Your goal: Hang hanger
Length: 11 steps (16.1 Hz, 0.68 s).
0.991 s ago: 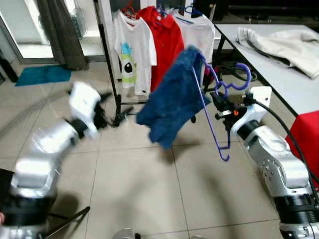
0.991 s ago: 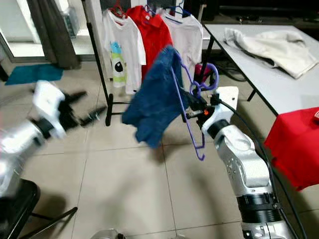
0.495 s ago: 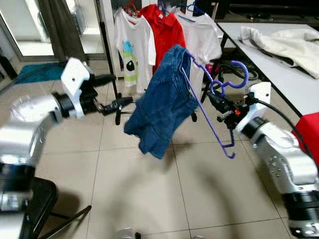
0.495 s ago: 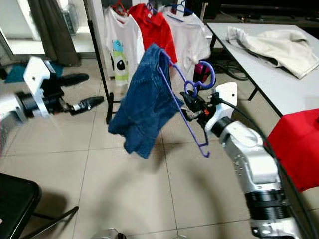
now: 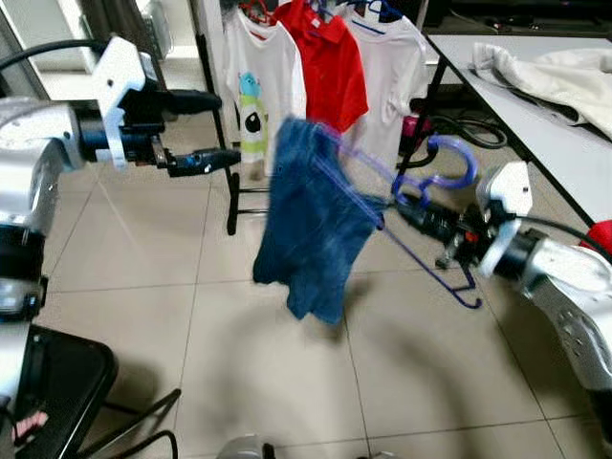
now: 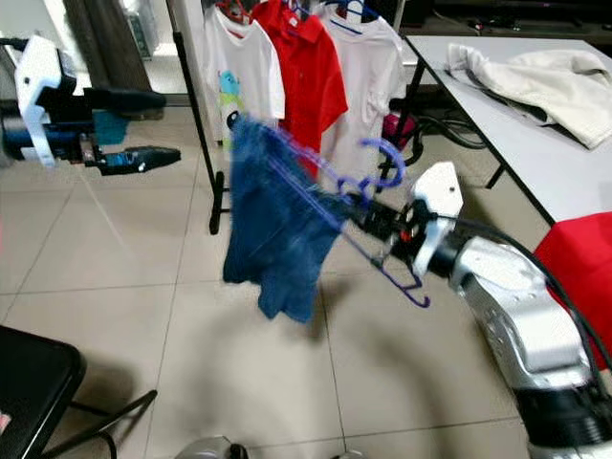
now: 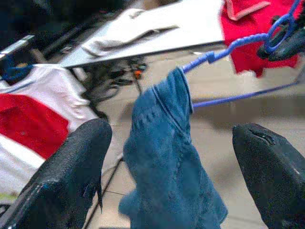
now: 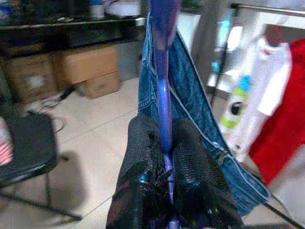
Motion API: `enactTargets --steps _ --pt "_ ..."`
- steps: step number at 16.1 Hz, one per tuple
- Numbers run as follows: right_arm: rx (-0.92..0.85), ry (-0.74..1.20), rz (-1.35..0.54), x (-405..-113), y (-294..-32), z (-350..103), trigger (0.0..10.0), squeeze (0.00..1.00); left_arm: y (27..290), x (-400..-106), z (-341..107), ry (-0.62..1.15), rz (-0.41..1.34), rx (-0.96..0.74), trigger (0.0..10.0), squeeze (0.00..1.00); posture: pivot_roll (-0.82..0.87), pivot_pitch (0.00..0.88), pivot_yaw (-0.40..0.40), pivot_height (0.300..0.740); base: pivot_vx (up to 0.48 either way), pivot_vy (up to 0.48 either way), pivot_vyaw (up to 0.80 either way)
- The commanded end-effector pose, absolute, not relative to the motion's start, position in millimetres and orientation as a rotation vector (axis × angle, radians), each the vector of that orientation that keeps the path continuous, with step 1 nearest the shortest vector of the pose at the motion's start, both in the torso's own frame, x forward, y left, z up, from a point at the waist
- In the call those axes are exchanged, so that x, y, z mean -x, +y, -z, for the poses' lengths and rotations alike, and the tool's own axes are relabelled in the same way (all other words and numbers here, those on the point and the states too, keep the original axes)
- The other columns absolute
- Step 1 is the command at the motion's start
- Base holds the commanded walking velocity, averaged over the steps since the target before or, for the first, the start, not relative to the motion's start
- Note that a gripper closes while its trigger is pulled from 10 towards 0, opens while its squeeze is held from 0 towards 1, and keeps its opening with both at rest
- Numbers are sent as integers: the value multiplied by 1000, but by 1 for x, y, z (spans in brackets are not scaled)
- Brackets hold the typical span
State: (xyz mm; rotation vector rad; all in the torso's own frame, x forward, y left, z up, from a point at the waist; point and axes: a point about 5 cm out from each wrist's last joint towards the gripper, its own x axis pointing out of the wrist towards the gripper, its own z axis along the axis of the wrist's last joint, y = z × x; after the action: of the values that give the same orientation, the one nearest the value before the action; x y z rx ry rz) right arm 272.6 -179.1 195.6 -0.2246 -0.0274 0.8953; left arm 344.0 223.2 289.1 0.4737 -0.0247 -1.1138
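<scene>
The right tool [image 5: 418, 216] is clenched on the neck of a purple plastic hanger [image 5: 435, 177], which it holds out in the air over the floor, short of the black metal clothes rack [image 5: 212, 115]. A blue denim garment [image 5: 311, 229] is draped over the hanger's far end and hangs blurred in the head views, which suggests it is swinging. The left tool [image 5: 196, 129] hovers with its two black fingers spread wide apart and empty, level with the garment and just to its side.

The risks, judged from here: the denim sits on one arm of the tilted hanger and could slide off onto the floor if it swings further; the hook [image 6: 382, 158] points away from the rail and would need turning before it can catch; and the rail is already crowded with a white printed T-shirt [image 5: 253, 91], a red polo shirt [image 5: 330, 62] and a white shirt [image 5: 392, 72], so the hook may snag one of them.

The floor is beige ceramic tile [image 5: 124, 287]. A white worktop [image 5: 535, 105] at the robot's right carries a crumpled cream garment [image 5: 545, 72]; a black chair [image 5: 53, 382] stands low on the left.
</scene>
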Motion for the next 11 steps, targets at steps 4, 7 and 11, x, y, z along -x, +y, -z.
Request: enactTargets --steps 4,7,11 --pt "285 -41 -1078 -248 -172 -209 10000 0 207 -354 -282 40 1275 -543 10000 16 51 81 70 740 0 0 0" --pt "307 -47 -1112 -241 -169 -215 10000 0 196 -354 -271 111 1428 -568 10000 0 39 93 86 740 0 0 0" --pt "324 -47 -1142 -235 -165 -217 10000 0 186 -356 -261 171 1500 -527 10000 0 30 92 94 740 0 0 0"
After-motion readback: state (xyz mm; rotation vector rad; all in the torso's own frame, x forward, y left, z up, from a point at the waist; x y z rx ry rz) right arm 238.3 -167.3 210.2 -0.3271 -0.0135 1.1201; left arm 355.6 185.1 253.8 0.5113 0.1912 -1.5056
